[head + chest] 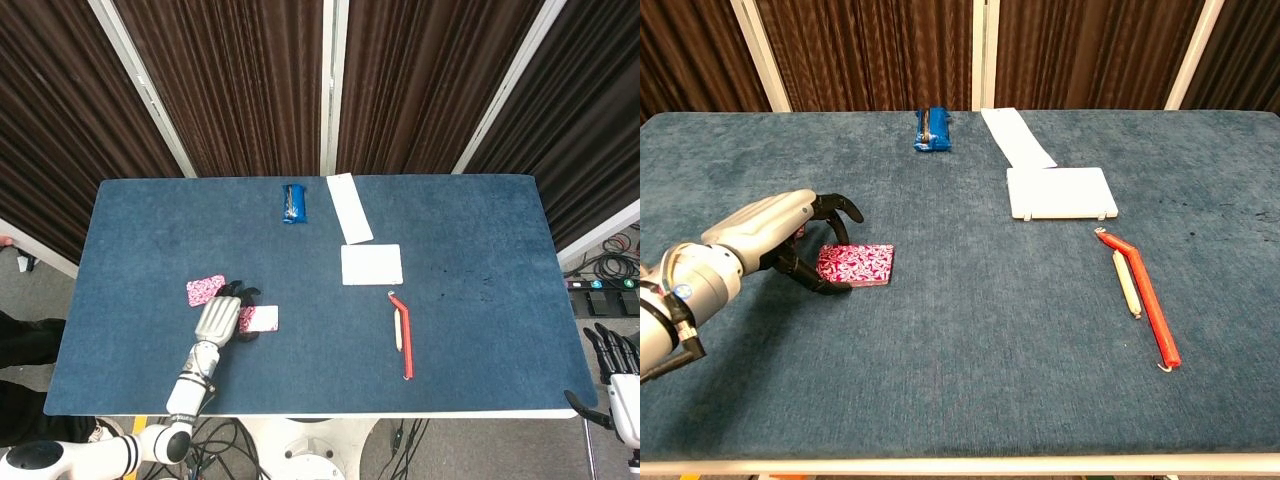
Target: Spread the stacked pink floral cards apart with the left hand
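Note:
Two pink floral cards lie apart on the blue table. One card [206,290] sits to the far left; in the chest view my hand hides nearly all of it. The other card [260,319] [857,265] lies nearer the middle. My left hand [218,322] [780,235] is between them, fingers spread and arched over the nearer card's left edge. Its thumb tip [828,286] is at that edge, and the hand holds nothing. My right hand [612,352] hangs off the table's near right corner with straight, empty fingers.
A blue packet [293,203] and a white paper strip [350,208] lie at the far edge. A white flat box [371,264] sits mid-table. A red sausage with a cream stick [402,335] lies to the right. The blue table [480,330] spreads wide to the right.

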You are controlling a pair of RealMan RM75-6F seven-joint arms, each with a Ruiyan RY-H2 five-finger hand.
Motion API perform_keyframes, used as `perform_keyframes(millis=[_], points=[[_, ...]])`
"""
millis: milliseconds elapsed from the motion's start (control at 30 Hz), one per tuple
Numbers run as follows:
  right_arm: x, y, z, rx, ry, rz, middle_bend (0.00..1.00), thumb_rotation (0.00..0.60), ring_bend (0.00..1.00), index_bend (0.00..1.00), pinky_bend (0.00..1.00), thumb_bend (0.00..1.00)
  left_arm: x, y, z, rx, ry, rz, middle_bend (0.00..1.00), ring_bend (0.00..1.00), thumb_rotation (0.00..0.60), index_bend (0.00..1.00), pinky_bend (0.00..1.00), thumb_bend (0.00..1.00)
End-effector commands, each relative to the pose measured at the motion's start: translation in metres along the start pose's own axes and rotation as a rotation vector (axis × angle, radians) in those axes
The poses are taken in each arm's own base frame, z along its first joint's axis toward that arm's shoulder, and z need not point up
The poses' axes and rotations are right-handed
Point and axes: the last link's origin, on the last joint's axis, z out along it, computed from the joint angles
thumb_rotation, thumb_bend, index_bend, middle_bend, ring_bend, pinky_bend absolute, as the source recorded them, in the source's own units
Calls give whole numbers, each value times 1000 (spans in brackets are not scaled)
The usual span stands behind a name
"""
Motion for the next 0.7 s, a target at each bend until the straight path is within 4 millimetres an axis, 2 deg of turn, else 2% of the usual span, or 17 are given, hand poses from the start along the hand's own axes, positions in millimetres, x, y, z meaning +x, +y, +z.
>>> perform_keyframes(millis=[33, 700], points=[[0, 0, 0, -1, 1, 0, 0, 600, 0, 0, 0, 125, 0, 0, 0, -1, 1, -6, 385, 104, 600, 266, 169, 158], [0, 3, 0, -12, -1, 0, 0, 600, 0, 0, 0, 125, 0, 0, 0, 11, -6, -84, 413, 120, 600, 299, 169, 170]])
